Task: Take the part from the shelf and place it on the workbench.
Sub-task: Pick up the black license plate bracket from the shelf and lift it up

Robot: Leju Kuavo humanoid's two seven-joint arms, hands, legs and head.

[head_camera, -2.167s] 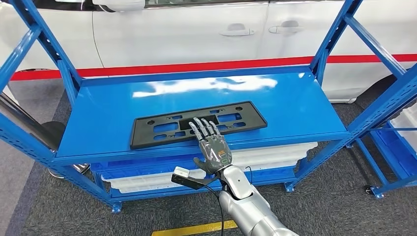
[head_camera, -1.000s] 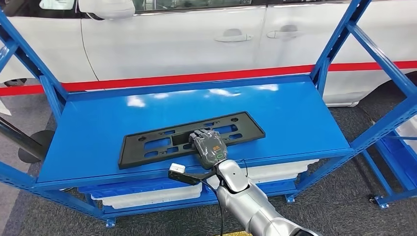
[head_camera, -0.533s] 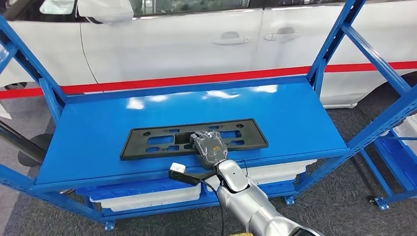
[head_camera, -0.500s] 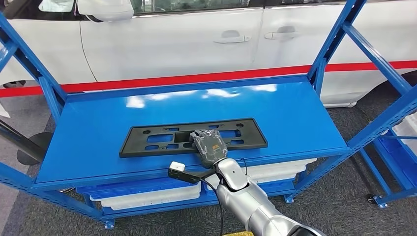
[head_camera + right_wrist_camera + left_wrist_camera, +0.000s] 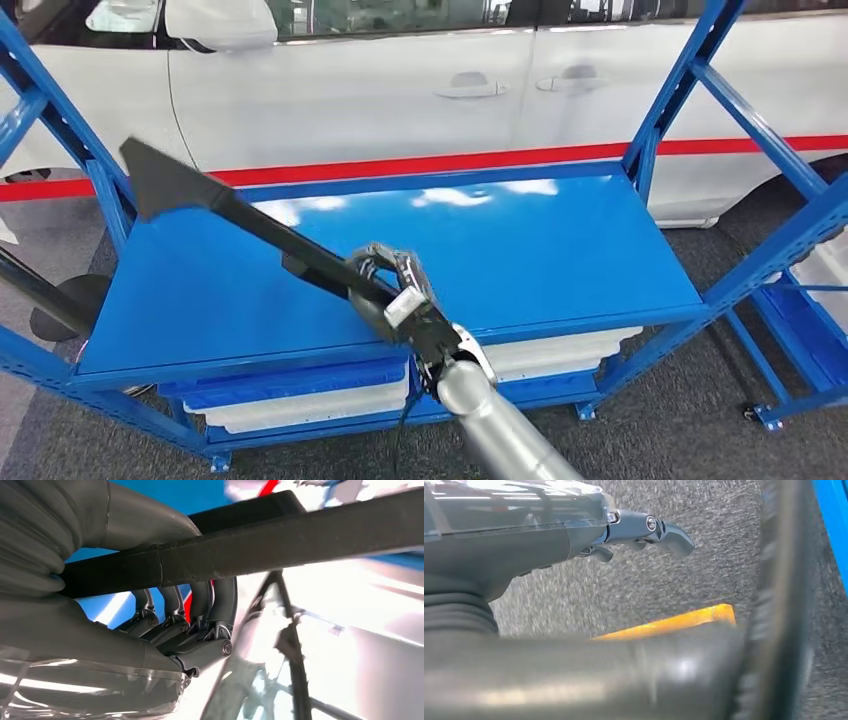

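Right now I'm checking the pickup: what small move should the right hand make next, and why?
Probably draw the black part back toward the robot, clear of the blue shelf. The right hand already grips it, fingers wrapped around it, tilted up above the shelf surface.

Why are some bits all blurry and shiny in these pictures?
In the head view, bright glare patches sit on the glossy blue shelf, and the black part held by the right hand looks slightly smeared. In the left wrist view, the nearest grey shapes are out of focus, and the carpet looks streaky. In the right wrist view, the background is washed out white, while the fingers stay sharp.
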